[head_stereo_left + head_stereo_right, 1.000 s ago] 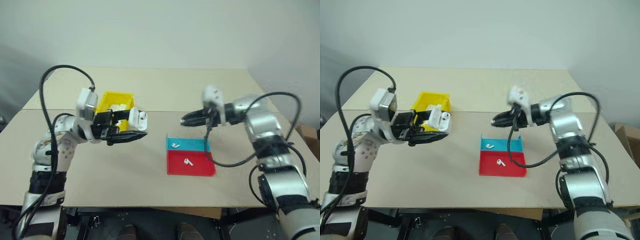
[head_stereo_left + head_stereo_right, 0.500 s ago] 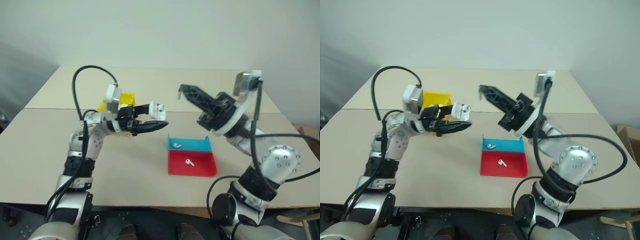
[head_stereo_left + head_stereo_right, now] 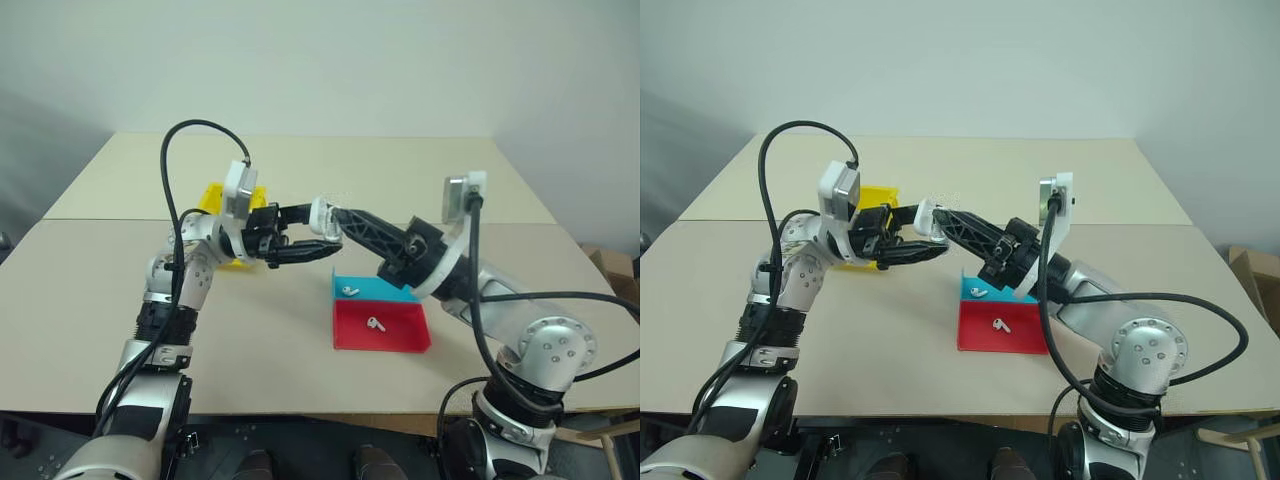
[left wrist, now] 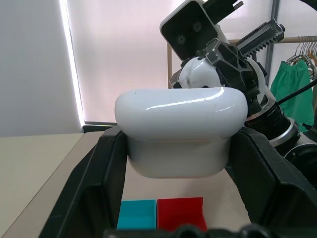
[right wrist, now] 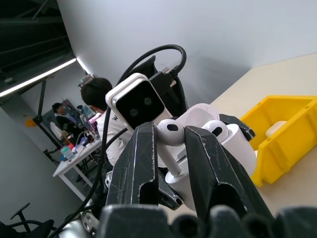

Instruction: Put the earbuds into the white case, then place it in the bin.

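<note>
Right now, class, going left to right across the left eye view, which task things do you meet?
The bin → left gripper holding the white case → right gripper → teal tray and red tray.

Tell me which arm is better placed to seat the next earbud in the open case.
Right, likely. The right gripper already pinches an earbud directly at the open white case. The left gripper is shut on that case, holding it up above the table, so it is occupied.

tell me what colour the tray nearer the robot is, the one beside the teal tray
Red. The tray shows best in the left eye view.
</note>
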